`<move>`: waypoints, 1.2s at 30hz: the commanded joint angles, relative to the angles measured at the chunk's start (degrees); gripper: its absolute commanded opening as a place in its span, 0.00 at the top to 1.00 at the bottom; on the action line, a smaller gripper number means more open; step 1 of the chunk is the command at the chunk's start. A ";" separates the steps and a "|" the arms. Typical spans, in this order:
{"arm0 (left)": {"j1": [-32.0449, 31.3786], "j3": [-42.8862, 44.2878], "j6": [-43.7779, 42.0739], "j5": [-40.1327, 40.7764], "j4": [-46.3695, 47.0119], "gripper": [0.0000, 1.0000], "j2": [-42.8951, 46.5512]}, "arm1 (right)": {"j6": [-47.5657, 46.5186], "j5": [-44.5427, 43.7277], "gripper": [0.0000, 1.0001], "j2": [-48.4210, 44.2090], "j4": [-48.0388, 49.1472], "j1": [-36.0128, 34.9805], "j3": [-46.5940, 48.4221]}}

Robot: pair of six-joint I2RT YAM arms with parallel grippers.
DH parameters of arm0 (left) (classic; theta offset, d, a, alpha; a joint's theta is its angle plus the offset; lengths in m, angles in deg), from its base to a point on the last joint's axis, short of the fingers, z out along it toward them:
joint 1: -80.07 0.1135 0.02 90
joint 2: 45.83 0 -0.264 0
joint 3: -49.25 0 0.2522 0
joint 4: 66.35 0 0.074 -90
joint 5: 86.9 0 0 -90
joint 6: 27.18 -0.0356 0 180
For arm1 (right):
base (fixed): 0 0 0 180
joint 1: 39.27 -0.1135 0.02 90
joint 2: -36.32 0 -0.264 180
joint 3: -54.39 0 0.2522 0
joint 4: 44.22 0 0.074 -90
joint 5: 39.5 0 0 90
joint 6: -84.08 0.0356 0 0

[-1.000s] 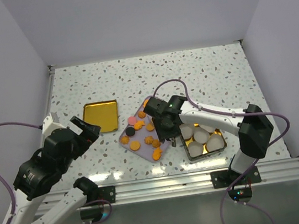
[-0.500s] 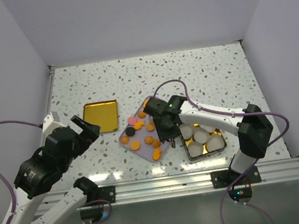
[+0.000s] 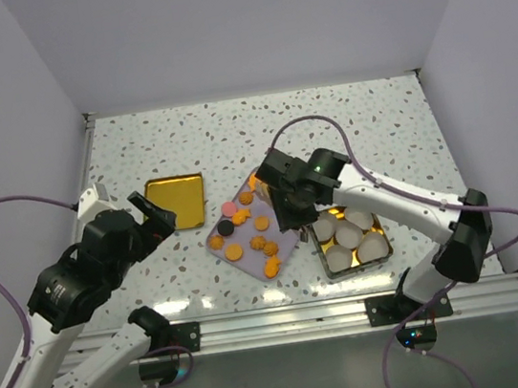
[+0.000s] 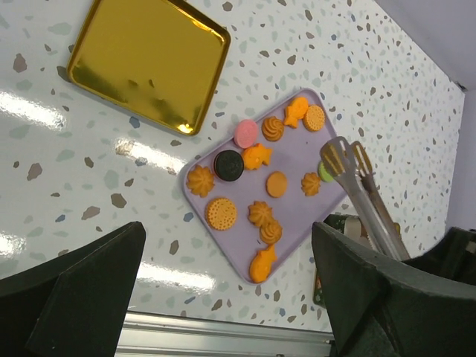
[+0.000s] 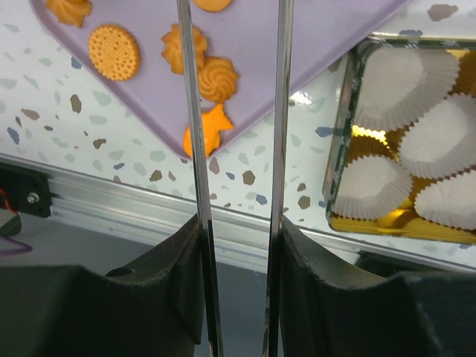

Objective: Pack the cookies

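In the right gripper [image 5: 238, 245], thin metal tongs [image 5: 195, 111] are clamped at 3 o'clock of the lilac tray [image 4: 297, 212] of small orange cookies [image 4: 221, 213]; the left gripper [image 4: 227, 245] is spread wide, nothing held.

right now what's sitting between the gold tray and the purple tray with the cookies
Nothing; only bare speckled table separates the gold tray from the purple tray of cookies, clearest in the left wrist view.

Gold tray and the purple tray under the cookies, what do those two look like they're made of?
The gold tray is likely thin metal with a mirror-gloss gold finish: it throws bright reflections and has a raised, rolled rim. The purple tray is probably plastic, matte lavender: its colour is flat and even, with no glare and softly rounded corners.
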 commanded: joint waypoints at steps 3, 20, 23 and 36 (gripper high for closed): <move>0.32 2.27 -3.57 1.80 2.96 0.00 -2.34 | 2.11 -4.66 0.66 -9.98 -7.09 0.41 1.08; 0.32 3.50 -7.27 -3.91 11.75 0.00 -12.36 | 12.83 -2.39 0.67 -39.17 -15.45 0.32 -20.09; 0.32 3.06 -6.92 -5.67 11.75 0.00 -13.33 | 13.01 -1.33 0.67 -40.67 -14.84 0.32 -22.73; 0.32 0.51 -3.84 -5.32 8.32 0.00 -8.24 | 8.53 -0.98 0.65 -33.47 -6.58 0.32 -27.57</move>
